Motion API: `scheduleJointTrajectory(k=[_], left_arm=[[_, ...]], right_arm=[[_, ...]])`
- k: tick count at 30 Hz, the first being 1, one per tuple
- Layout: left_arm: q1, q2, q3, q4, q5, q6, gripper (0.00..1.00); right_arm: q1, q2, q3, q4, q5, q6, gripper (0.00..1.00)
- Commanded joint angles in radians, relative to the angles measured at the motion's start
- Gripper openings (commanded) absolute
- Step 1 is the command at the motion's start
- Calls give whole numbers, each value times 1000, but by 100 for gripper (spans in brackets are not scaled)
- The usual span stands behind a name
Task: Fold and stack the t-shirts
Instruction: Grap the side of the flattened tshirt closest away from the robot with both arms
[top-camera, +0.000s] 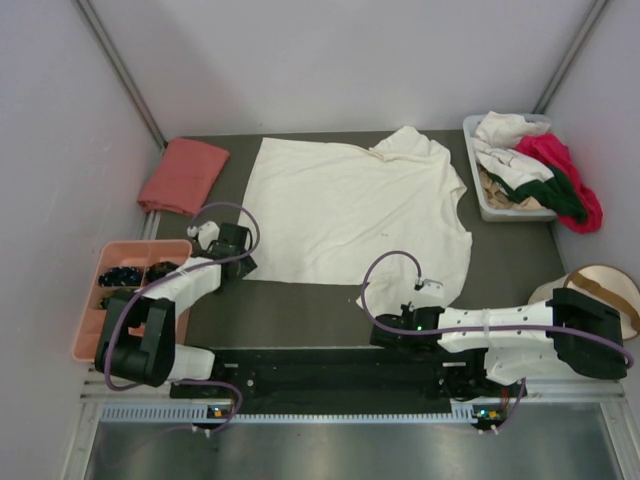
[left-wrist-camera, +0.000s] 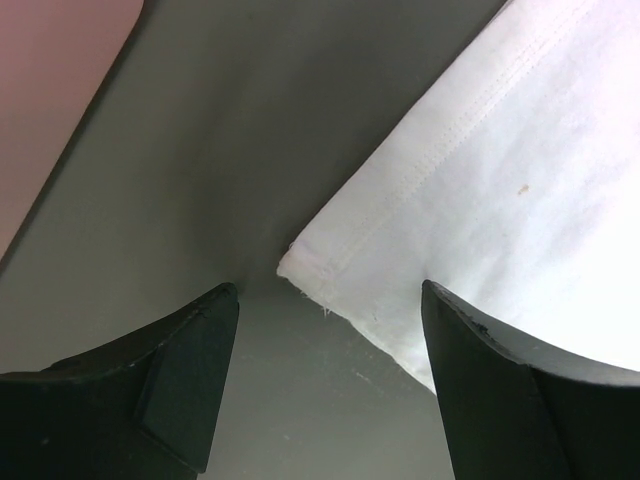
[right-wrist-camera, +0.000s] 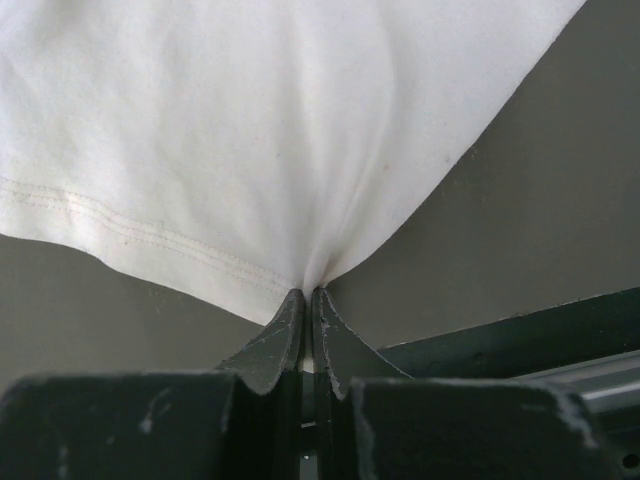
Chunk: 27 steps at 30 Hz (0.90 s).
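A large cream-white t-shirt (top-camera: 350, 210) lies spread flat on the dark table. Its near-right hem corner (right-wrist-camera: 300, 270) is pinched in my right gripper (right-wrist-camera: 308, 295) (top-camera: 383, 325), and the cloth puckers at the shut jaws. My left gripper (left-wrist-camera: 330, 330) (top-camera: 240, 262) is open low over the table at the shirt's near-left hem corner (left-wrist-camera: 300, 265). That corner lies just ahead of the gap, and the right fingertip (left-wrist-camera: 470, 330) overlaps the hem. A folded salmon-pink t-shirt (top-camera: 183, 175) rests at the back left. White, magenta and dark green shirts (top-camera: 540, 165) are heaped in a bin.
The clear plastic bin (top-camera: 478, 190) stands at the back right. A pink compartment tray (top-camera: 95, 330) sits beside the left arm. A round beige pouch (top-camera: 605, 285) lies behind the right arm. Grey walls enclose the table on three sides.
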Motion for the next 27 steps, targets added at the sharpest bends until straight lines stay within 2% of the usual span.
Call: scheduleJointTrajectory(k=[1, 15, 27], left_arm=[[8, 13, 4, 24, 5, -29, 78], [47, 4, -6, 10, -2, -51, 70], [60, 11, -6, 20, 34, -44, 48]], right_arm=[[-5, 13, -34, 23, -91, -6, 0], [-8, 10, -39, 29, -91, -7, 1], [-14, 3, -36, 24, -85, -12, 1]])
